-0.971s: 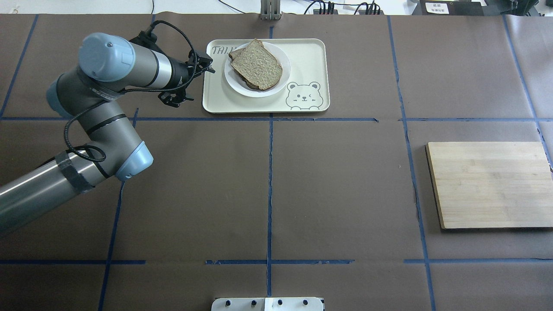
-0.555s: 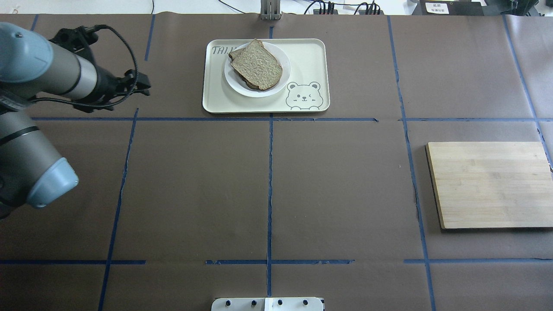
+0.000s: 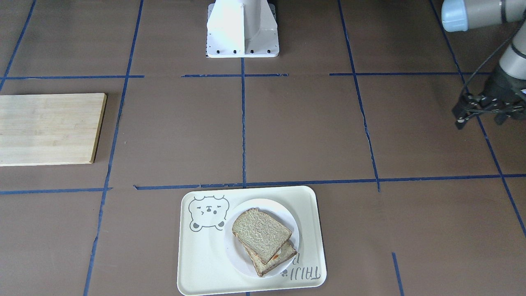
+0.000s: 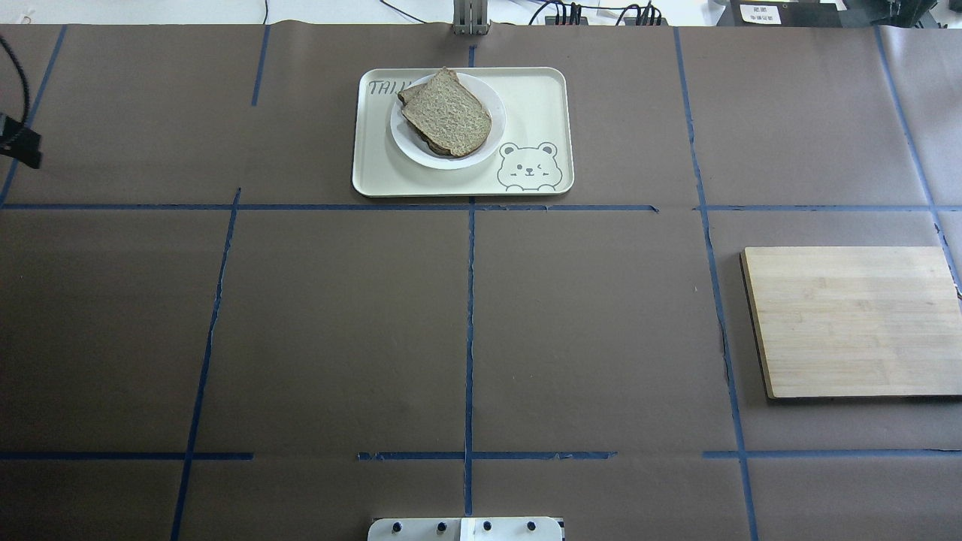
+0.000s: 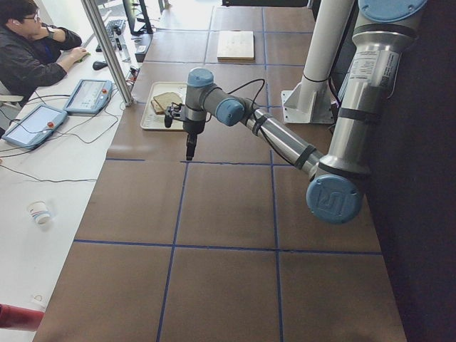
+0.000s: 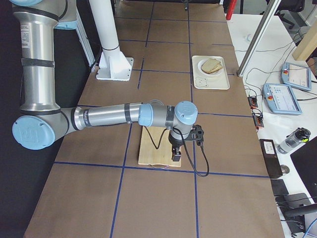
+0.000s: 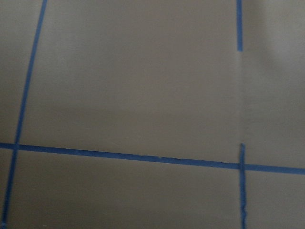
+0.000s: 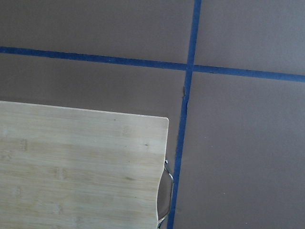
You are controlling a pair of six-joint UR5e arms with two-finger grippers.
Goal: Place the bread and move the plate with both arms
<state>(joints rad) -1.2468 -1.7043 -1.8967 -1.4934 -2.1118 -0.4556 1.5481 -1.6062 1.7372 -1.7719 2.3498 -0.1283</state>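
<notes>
1. Left claw (image 3: pixel 480 123): fingers apart, holding nothing; hangs over bare tabletop (image 3: pixel 308 131) at the robot's left end, well apart from the tray (image 3: pixel 197 267).
2. Right claw (image 6: pixel 176 157): shows only in the right side view, above the near end of the wooden board (image 3: pixel 49 129); cannot tell whether it is apart or together; its wrist cam shows just a board corner and blue tape.
3. Bread (image 3: pixel 261 234): lies flat on the plate (image 3: pixel 263 204), stacked askew on a lower slice (image 3: pixel 269 267); something orange peeks out between them; I'd judge the placing part done and the plate move left.
4. Plate sits inside the tray, just beside the bear drawing (image 3: pixel 207 211), at the tabletop's far side from the robot.
5. Handling, bread: light, soft, porous; will likely dent or tear under a hard pinch; if it needs nudging, take it by the crust edge, minimal squeeze.
6. Handling, plate: stiff; probably smooth and slick; light, but the stack on top is loose and could slide on any tilt.
7. Grip points: bare rim on the bear side and either flank looks free; the lower slice reaches close to the rim on the lettering side, so avoid that; one claw per opposite flank, keep it level; the tray wall sits close to the rim, so approach from above.
</notes>
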